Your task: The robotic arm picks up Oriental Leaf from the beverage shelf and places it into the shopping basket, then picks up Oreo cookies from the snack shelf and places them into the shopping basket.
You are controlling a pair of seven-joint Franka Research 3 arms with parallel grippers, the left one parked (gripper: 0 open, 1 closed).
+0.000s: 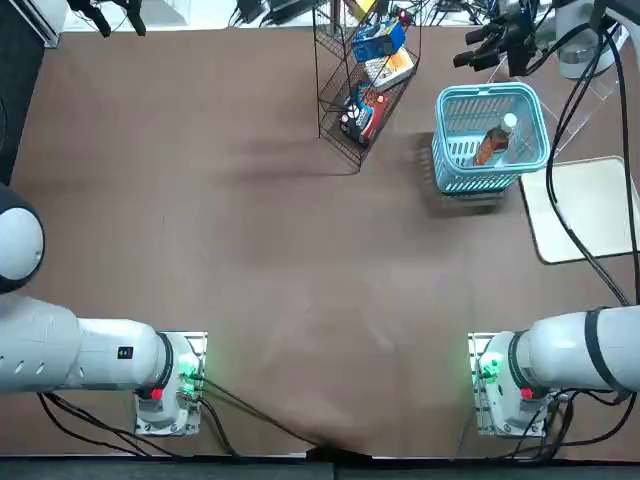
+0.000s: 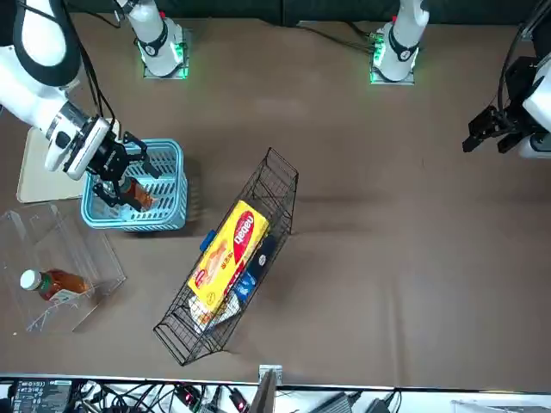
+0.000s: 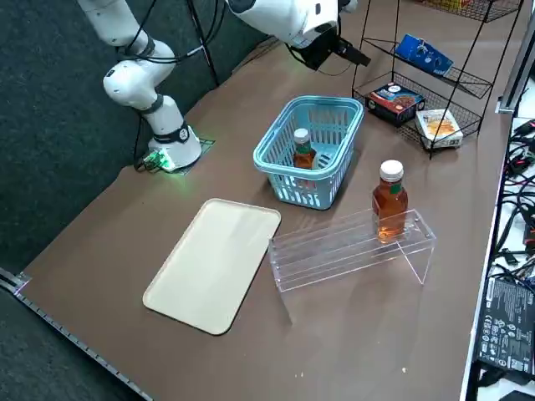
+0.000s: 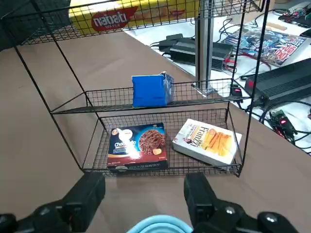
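My right gripper [image 4: 142, 199] is open and holds nothing. It hovers over the far rim of the light blue shopping basket [image 1: 445, 105] and faces the black wire snack shelf [image 4: 73, 107]. An Oriental Leaf bottle [image 1: 493, 142] with amber tea and a white cap stands upright inside the basket. The blue Oreo cookies packet [image 4: 151, 90] sits on the shelf's middle tier, straight ahead of the fingers [image 4: 87, 194] and apart from them. A second amber bottle [image 3: 389, 200] stands on the clear acrylic beverage shelf [image 3: 351, 246], next to the basket.
A dark chocolate-cookie box [image 4: 138, 145] and a white-and-orange box [image 4: 206, 141] lie on the shelf's lowest tier. A yellow packet [image 4: 126, 17] lies on top. A cream tray [image 3: 217, 263] lies flat by the basket. Cables and electronics lie beyond the table edge.
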